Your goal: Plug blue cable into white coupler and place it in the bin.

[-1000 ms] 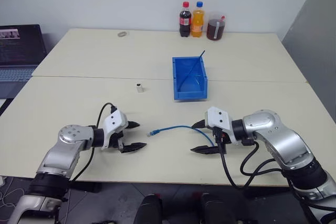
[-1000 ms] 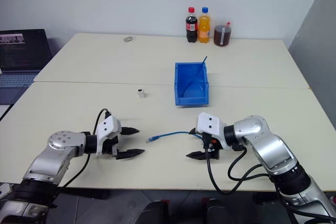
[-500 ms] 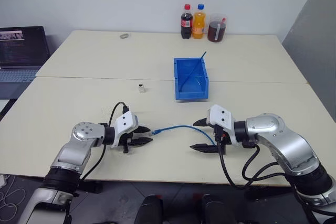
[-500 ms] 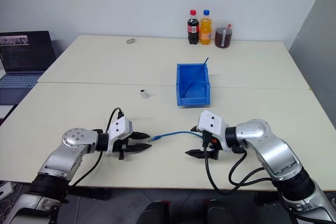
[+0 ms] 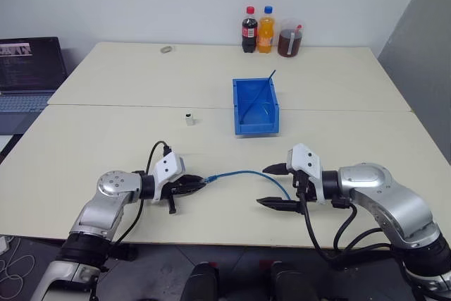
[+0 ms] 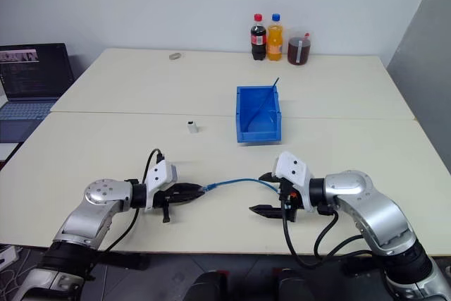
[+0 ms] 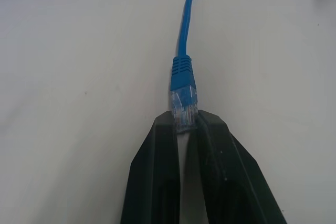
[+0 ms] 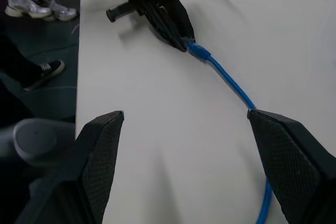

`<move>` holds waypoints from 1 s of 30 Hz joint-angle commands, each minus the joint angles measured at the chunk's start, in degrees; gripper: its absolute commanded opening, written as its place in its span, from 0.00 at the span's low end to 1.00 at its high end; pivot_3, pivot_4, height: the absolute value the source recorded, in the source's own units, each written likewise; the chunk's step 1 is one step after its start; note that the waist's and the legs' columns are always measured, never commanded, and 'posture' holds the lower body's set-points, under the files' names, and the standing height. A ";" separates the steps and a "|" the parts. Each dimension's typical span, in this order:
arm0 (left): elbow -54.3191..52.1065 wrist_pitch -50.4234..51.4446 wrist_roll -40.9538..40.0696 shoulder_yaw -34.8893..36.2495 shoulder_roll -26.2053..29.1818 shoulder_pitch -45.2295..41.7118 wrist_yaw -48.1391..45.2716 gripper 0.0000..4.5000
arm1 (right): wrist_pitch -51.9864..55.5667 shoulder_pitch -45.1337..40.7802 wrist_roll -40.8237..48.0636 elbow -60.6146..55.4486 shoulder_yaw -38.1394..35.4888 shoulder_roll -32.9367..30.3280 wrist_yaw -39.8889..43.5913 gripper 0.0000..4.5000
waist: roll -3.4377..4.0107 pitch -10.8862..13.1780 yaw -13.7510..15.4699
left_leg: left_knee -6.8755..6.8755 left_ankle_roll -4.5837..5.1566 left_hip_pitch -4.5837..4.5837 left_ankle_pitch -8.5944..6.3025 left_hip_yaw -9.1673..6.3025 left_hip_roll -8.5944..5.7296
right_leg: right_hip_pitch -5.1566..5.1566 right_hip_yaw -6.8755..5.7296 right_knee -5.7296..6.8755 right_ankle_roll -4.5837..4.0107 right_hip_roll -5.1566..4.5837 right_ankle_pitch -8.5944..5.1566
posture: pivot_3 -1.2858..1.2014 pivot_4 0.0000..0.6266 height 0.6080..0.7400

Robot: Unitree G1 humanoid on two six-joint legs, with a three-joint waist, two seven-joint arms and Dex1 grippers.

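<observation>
The left hand (image 5: 199, 185) has its fingers pinched onto the clear plug of the blue cable (image 5: 243, 172), which lies on the desk (image 5: 106, 139) and curves right to the right hand (image 5: 276, 187). That hand stands wide, one finger on each side of the cable's right end, gripping nothing. The white coupler (image 5: 188, 118) stands farther off, left of the bin (image 5: 254, 107).

Bright, even, diffuse overhead illumination across the pale desk (image 5: 106, 139); no glare. Soft, short shadows beneath both arms and beside the bin (image 5: 255, 107). Head views sharp throughout, with slight wide-angle bowing toward the edges. Left wrist view: cable plug (image 7: 184, 109) crisp, desk surface washed pale. Right wrist view: near fingers (image 8: 102, 156) large and soft, floor region dark.
</observation>
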 commanded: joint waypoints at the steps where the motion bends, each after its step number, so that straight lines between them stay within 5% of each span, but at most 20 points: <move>1: -8.41 9.42 -8.30 3.54 -1.51 0.62 1.31 0.05 | 4.61 2.14 7.00 -4.45 -4.20 3.50 -4.34 0.89 | -0.18 0.12 -0.14 | -0.01 0.00 -0.03 0.00 0.00 0.01 | -0.02 0.00 0.00 0.00 0.01 0.00 | 0.52 0.24 1.00; 11: -21.22 30.87 -27.60 9.19 -4.65 -3.75 5.90 0.05 | 9.47 1.78 15.52 -1.26 -8.87 14.44 -15.59 0.89 | -0.57 0.36 -0.87 | -0.01 0.00 -0.24 0.00 -0.11 0.02 | -0.21 -0.03 0.00 0.00 0.09 0.00 | 0.52 0.24 1.00; 30: -23.76 33.10 -30.04 8.55 -4.44 -3.48 7.62 0.05 | 11.91 -8.07 24.79 10.51 -10.68 23.58 -21.63 0.89 | -0.55 0.38 -0.91 | -0.05 0.00 -0.36 0.00 -0.14 0.04 | -0.32 -0.02 -0.05 -0.04 0.14 -0.02 | 0.52 0.24 1.00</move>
